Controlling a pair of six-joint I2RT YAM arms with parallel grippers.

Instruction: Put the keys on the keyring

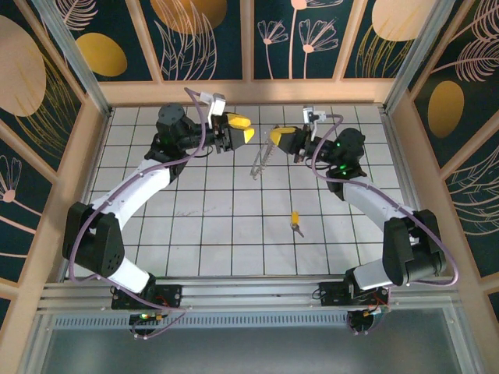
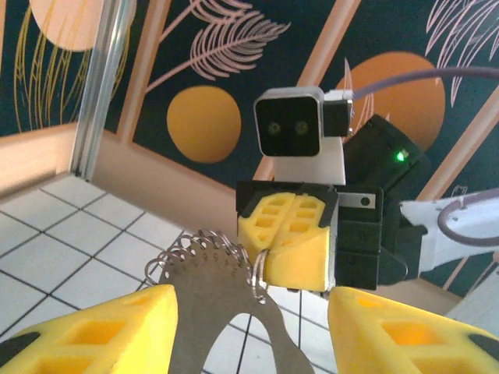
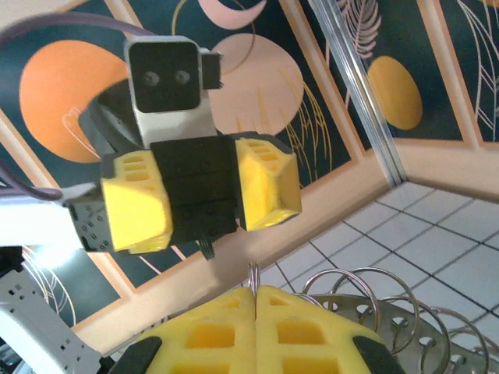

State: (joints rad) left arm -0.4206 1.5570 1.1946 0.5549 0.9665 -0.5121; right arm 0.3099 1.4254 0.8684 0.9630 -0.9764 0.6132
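Note:
The key [image 1: 295, 220], small with a yellow-orange head, lies alone on the white tiles right of centre. The keyring [image 1: 261, 160] hangs above the back of the table as a flat grey metal plate [image 2: 210, 304] carrying several silver split rings. My right gripper [image 1: 276, 141] is shut on one ring [image 3: 253, 276] at the plate's edge, and the plate dangles below it. My left gripper [image 1: 243, 129] faces it from the left. Its yellow fingers [image 2: 101, 331] stand apart, still short of the plate, without gripping it.
Wooden walls with dark floral panels enclose the tiled table [image 1: 195, 234] at the back and sides. An aluminium rail [image 1: 249, 292] runs along the near edge, where both arm bases sit.

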